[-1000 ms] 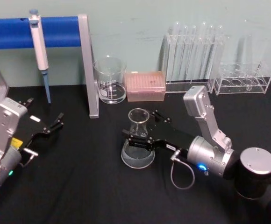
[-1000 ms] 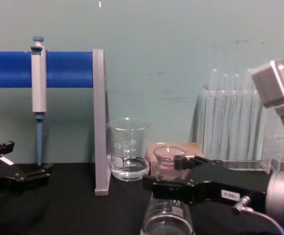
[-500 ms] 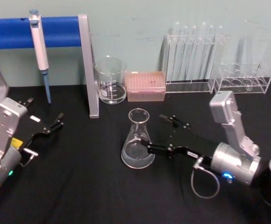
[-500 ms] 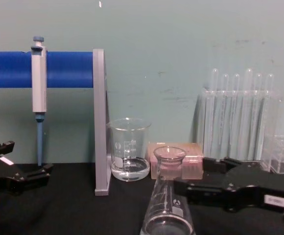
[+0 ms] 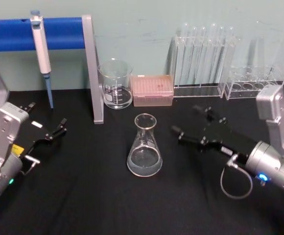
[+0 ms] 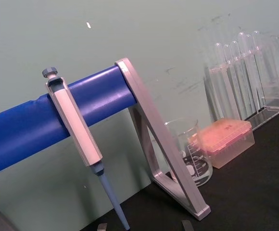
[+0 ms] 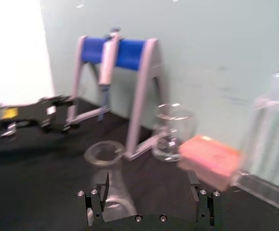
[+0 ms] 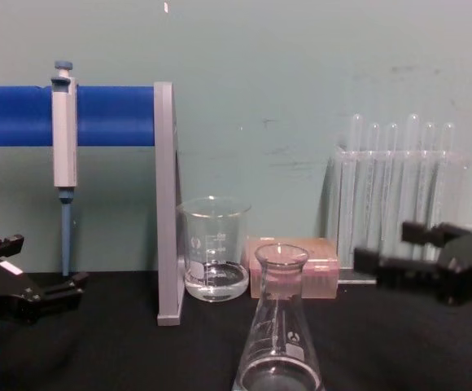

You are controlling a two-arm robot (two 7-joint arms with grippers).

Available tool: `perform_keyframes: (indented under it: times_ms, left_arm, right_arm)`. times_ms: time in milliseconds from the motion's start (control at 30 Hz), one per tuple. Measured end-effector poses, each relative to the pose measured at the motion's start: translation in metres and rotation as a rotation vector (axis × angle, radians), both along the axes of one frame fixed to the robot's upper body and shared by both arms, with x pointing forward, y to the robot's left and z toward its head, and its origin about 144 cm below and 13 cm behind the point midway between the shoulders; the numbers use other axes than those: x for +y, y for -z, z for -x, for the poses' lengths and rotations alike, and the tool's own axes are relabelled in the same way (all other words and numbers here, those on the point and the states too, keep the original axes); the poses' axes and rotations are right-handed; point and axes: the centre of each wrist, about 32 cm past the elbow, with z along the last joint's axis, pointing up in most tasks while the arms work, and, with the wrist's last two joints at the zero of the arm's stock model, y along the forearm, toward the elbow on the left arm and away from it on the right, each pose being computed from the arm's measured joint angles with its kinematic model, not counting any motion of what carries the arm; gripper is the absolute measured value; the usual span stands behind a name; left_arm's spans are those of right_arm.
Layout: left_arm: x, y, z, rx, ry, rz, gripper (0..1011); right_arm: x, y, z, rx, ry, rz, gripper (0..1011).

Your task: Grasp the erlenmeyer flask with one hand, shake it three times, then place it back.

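Setting: a table point(image 5: 83, 196) covered in black cloth, set against a pale green wall.
Erlenmeyer flask point(image 5: 144, 145): a clear glass cone standing upright near the middle of the table, free of both claws. White printed marks show on its side in the chest view point(image 8: 278, 334).
Right claw point(image 5: 193, 122): black, on a silver-grey wrist with a looped grey cable. It hovers over the table's right half, pointing toward the flask but apart from it. Its two fingers are spread wide with nothing between them. From its own wrist camera the flask point(image 7: 106, 178) sits ahead of the left-hand finger point(image 7: 95, 204).
Left claw point(image 5: 59, 128): black, low near the table's left edge, well apart from the flask. Its fingers are parted and it holds nothing.
Beaker point(image 5: 115, 83): straight-walled glass, toward the table's back edge, behind the flask, with a little clear liquid in it.
Pink box point(image 5: 153, 90): just beside the beaker, on its right.
Test tube rack point(image 5: 201, 61): clear, holding tall thin tubes, at the back edge toward the right.
Small clear rack point(image 5: 253, 82): near the back right corner.
Pipette point(image 5: 41, 49): hangs tip down from a blue bar point(image 5: 34, 33) on a grey stand at the back left.
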Motion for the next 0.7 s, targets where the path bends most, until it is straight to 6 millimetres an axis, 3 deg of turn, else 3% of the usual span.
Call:
perform_keyframes:
  times_ms: [433,700]
  left_arm:
    - [0.0,0.0,0.0,0.0,0.0,0.0,1001]
    - [0.0,0.0,0.0,0.0,0.0,0.0,1001]
  right_arm:
    - [0.007,0.009,-0.013,-0.06,0.335,-0.085,1000]
    - [0.012,0.023,-0.022,-0.03,0.4,-0.058,1000]
